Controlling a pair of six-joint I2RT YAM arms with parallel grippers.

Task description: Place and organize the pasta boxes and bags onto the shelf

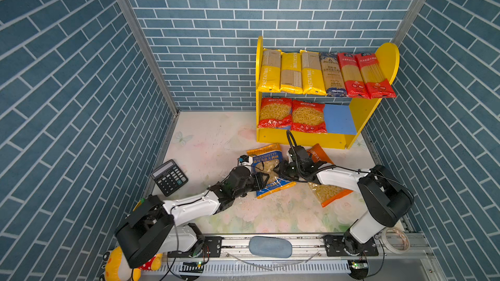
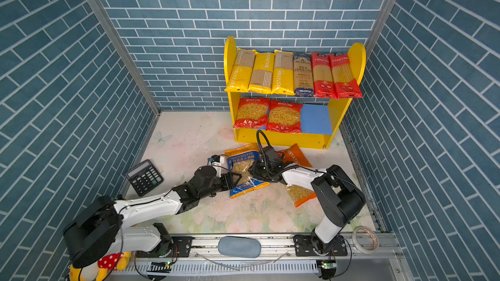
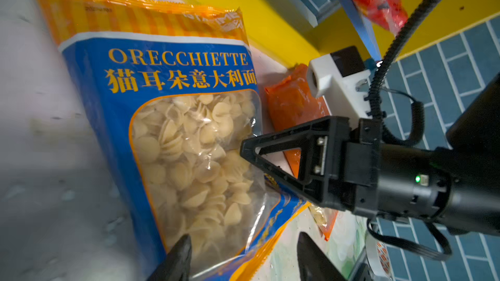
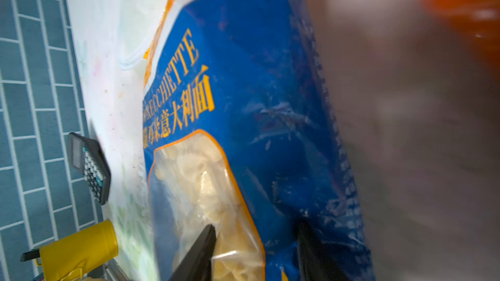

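Both arms are stretched low to mid-frame; the ORECCHIETTE bag is straddled by the left gripper, unclenched, and the right gripper, grip unclear.

Two matching robot arms in white and black.
The left arm and right arm have smooth white shells dotted with small dark screws, bulky black joints and thin black cables. Up close: black open-framed triangular fingers, a white camera block, a ribbed black hose and a green light.
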